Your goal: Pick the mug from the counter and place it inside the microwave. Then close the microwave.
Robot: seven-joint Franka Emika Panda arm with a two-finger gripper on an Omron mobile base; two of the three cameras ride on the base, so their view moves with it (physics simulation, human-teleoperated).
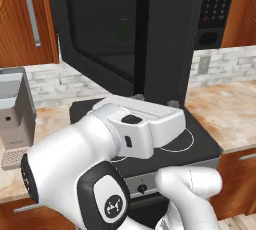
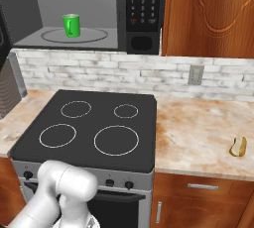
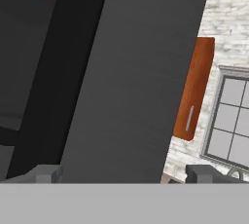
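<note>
I see the beige marbled counter (image 2: 198,123) running to either side of the black stovetop (image 2: 89,128), and a small brown-and-yellow food item (image 2: 238,146) lies on it near the right front edge. At the left, a grey coffee machine (image 1: 14,116) stands on the counter. Up in the microwave (image 2: 89,11), the green mug (image 2: 71,25) stands upright on the round glass turntable (image 2: 94,35).

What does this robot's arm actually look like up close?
The arm is made of smooth, glossy white rounded shells, bulging at each bend. Black caps sit over the joints, one bearing a small white logo. A thin dark seam and a black button-like inset mark the upper link. At its end, the gripper has two small grey finger tips.
</note>
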